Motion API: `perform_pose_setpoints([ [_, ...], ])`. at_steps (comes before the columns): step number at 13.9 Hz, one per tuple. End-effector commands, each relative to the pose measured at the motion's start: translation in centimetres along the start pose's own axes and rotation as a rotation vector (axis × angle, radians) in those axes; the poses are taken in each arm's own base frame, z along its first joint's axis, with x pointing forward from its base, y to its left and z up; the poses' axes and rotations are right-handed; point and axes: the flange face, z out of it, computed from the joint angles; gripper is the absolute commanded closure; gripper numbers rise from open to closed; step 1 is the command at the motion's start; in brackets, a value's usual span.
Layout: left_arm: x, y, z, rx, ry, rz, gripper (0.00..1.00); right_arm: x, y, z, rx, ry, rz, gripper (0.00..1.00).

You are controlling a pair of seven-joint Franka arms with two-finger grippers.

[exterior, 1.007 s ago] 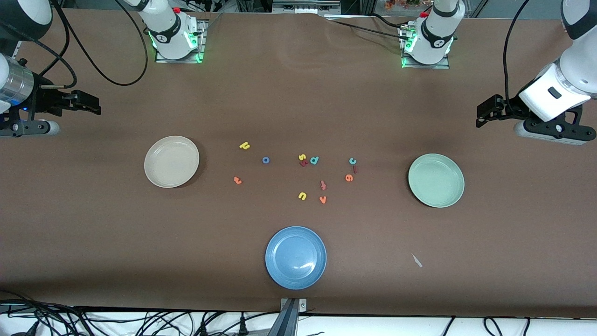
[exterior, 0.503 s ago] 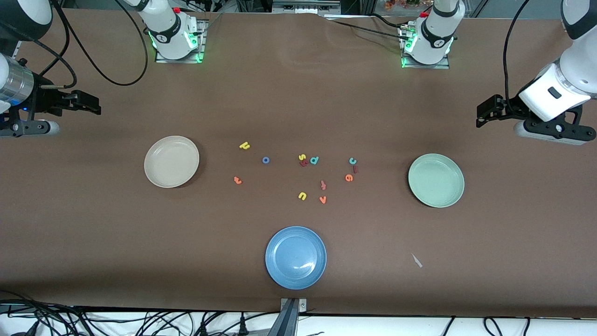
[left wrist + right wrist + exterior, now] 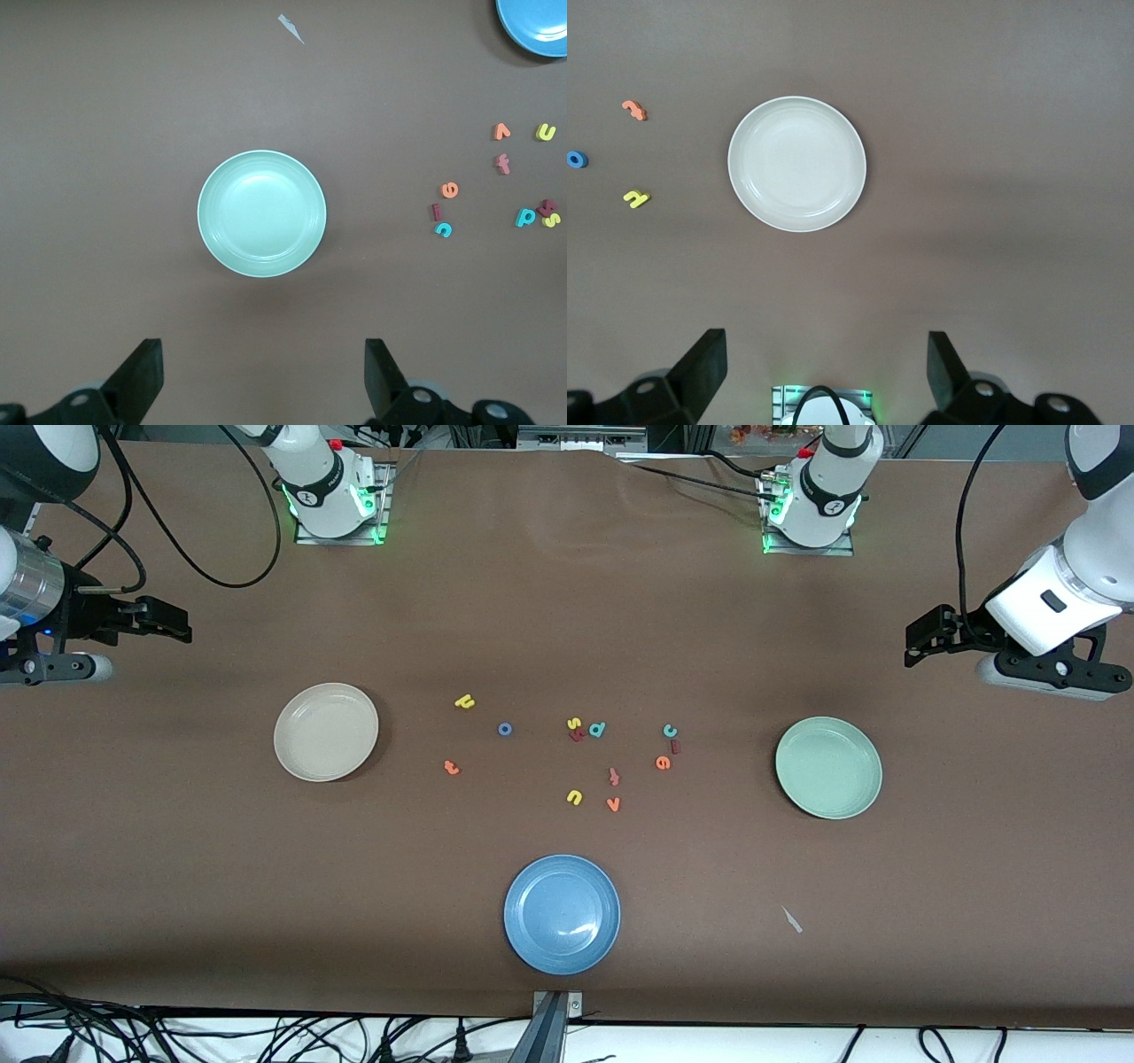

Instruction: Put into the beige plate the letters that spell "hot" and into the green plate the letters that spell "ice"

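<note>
While both arms wait: nothing on the counter differs from the earlier frames; plates, letters and both tools sit where they were.
Left tool (image 3: 914, 643): up in the air over bare counter at the left arm's end, in the upper half of the front view, above the green plate's place in the frame; arm bent low, wrist turned toward the middle of the counter.
Left tool state: wide, holding nothing; its fingers (image 3: 142, 376) stand well apart at the lower edge of the left wrist view.
Right tool (image 3: 180, 622): up in the air over bare counter at the right arm's end, upper half of the front view; wrist pointing nearly straight down.
Right tool state: wide and empty; its fingers (image 3: 704, 367) frame the lower edge of the right wrist view.
Beige plate (image 3: 297, 713): empty, mid-height in the front view, toward the right arm's end.
Green plate (image 3: 802, 744): empty, mid-height, toward the left arm's end.
Letters for "hot": yellow h (image 3: 464, 702), blue o (image 3: 504, 729) and orange t (image 3: 452, 767) lie loose on the counter near the beige plate, each apart from the others.
Letters for "ice": teal c (image 3: 671, 731), dark red i (image 3: 675, 747) and orange e (image 3: 663, 763) lie clustered, just beside one another, between the frame's middle and the green plate.
Other letters: yellow s (image 3: 574, 724), teal d (image 3: 597, 729), yellow u (image 3: 574, 797) and orange v (image 3: 613, 804) lie in the middle of the frame.
Blue plate (image 3: 532, 886): empty, lower middle of the front view.
</note>
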Motion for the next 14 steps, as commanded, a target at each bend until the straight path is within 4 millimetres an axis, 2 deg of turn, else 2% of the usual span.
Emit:
perform_pose_setpoints([
  [1,0.3,0.2,-0.5,0.003,-0.008,-0.006,0.0,0.0,-0.1,-0.5,0.004,-0.002,0.003,0.0],
  [8,0.3,0.2,-0.5,0.003,-0.008,-0.006,0.0,0.1,-0.8,-0.5,0.004,0.002,-0.005,0.0],
  [11,0.3,0.2,-0.5,0.003,-0.008,-0.006,0.0,0.7,-3.9,0.3,0.0,-0.013,0.018,0.0],
  [12,0.3,0.2,-0.5,0.003,-0.008,-0.006,0.0,1.4,-5.2,1.3,0.028,-0.029,0.054,0.0],
  [13,0.3,0.2,-0.5,0.003,-0.008,-0.006,0.0,2.4,-6.8,2.8,0.056,-0.049,0.079,0.0],
  [14,0.3,0.2,-0.5,0.003,-0.008,-0.006,0.0,3.1,-9.4,3.6,0.047,-0.042,0.107,0.0],
])
